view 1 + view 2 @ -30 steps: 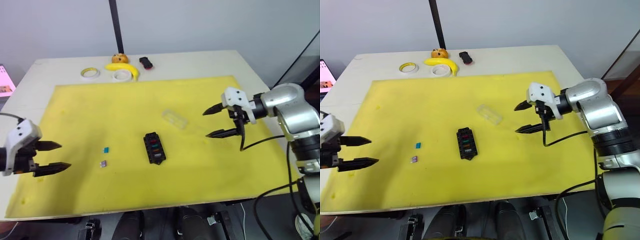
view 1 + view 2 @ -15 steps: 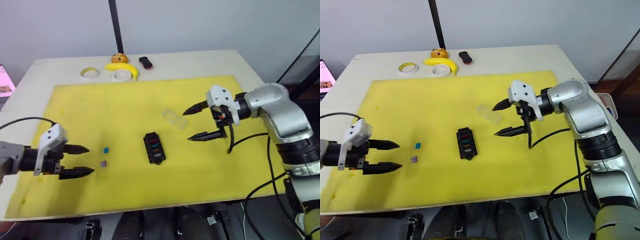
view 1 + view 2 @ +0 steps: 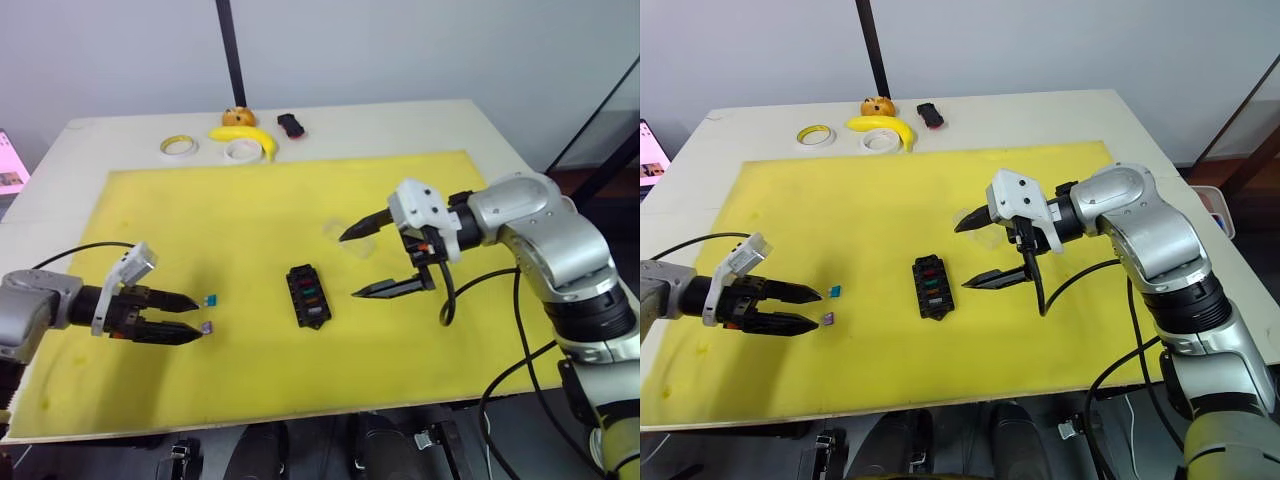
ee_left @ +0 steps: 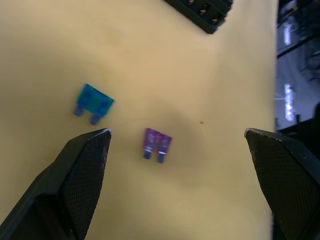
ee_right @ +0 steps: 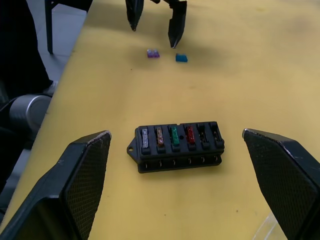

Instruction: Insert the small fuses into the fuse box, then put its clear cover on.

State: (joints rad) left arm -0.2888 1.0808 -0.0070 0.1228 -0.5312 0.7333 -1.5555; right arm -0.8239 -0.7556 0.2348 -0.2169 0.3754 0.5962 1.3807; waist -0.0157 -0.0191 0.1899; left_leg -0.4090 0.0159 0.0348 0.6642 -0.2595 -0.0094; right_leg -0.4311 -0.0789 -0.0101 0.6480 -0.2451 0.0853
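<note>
A: Where do the loose fuses lie?

B: On the yellow mat (image 3: 200,230), toward the robot's left of the fuse box (image 3: 308,295). The blue fuse (image 4: 93,102) and the purple fuse (image 4: 157,144) lie flat, close together but apart, blades pointing the same way. In the head views the blue one sits farther from the robot, the purple one nearer.

A: And the left gripper (image 3: 188,318)?

B: Low over the mat, fingers spread wide and holding nothing. In the left wrist view both fuses lie just ahead of the fingertips (image 4: 92,145), the purple one in the gap.

A: What fills the fuse box?

B: The right wrist view shows four fuses seated in one row, grey, amber, teal and red (image 5: 190,134); the two slots beside the red one look dark.

A: And the right gripper (image 3: 975,252)?

B: Held above the mat just to the right of the box, fingers wide apart, empty. The clear cover (image 3: 347,232) lies on the mat beside its far fingertip.

A: What else is in view?

B: On the table's (image 3: 420,125) far edge: two tape rolls (image 3: 180,146), a banana (image 3: 250,137), an orange object behind it and a small black-and-red object (image 3: 292,125).
</note>
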